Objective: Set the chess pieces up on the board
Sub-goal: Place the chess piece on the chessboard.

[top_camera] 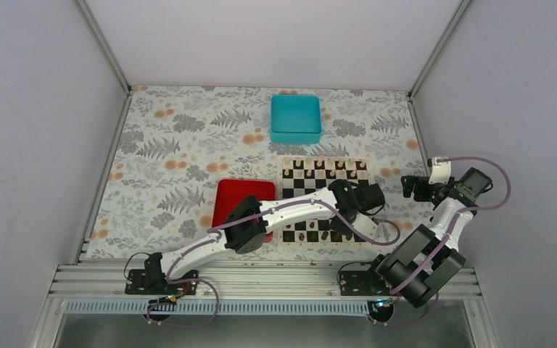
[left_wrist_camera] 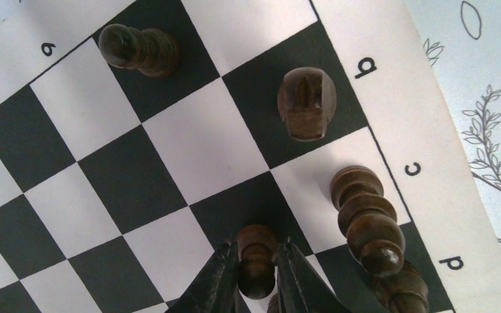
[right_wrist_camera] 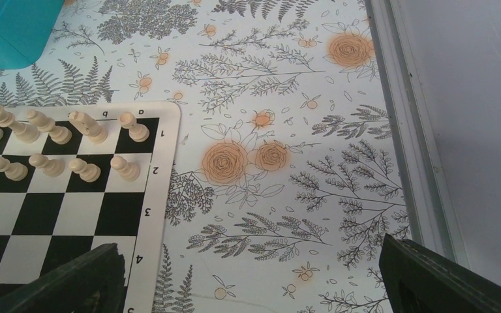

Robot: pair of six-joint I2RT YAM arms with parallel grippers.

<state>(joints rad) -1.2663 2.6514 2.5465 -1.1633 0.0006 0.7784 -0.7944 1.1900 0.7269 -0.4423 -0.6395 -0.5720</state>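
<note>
Left tool (left_wrist_camera: 258, 253): fingers narrowed onto a dark pawn (left_wrist_camera: 256, 267), gripped by its sides over a black square of the board (left_wrist_camera: 391, 98), one row in from the lettered edge and level with the letter c; whether its base touches the square cannot be told. Dark chess pieces (left_wrist_camera: 365, 218) nearby: a tall turned one on the white edge square at c, just beside the held pawn; a knight (left_wrist_camera: 306, 104) on the black edge square at b; a second pawn (left_wrist_camera: 137, 49) on a black square in the held pawn's row, two squares along. Red tray (top_camera: 239, 194): flat on the floral surface (top_camera: 181, 138), just left of the board, partly under the left arm. Right tool (right_wrist_camera: 251, 261): fingers spread wide, holding nothing, above bare surface off the board's right side. Pale pieces (right_wrist_camera: 81, 127): two rows along the board's far edge. Teal box (top_camera: 296, 118): beyond the board, apart from it.
</note>
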